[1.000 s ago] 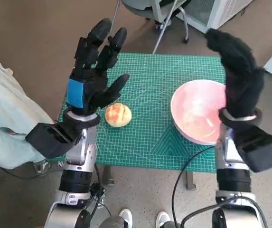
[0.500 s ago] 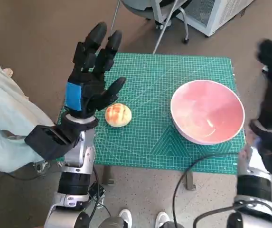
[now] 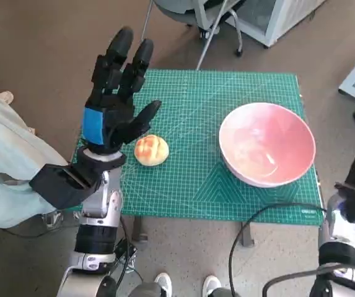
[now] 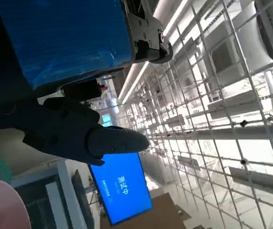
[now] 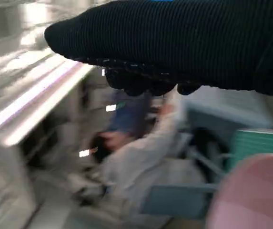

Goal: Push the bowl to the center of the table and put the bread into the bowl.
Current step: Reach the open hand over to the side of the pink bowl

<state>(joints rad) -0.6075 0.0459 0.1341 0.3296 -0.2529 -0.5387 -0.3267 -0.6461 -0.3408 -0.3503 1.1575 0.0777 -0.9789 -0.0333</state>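
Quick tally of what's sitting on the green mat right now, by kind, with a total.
Bowls: 1, the pink bowl, empty, at the mat's right side.
Bread: 1, the bread roll, on the mat left of the bowl.
Total: 2 things on the green mat.

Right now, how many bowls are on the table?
1. The pink bowl sits on the green mat toward the table's right side, empty. The bread lies left of it, apart. No other bowl shows.
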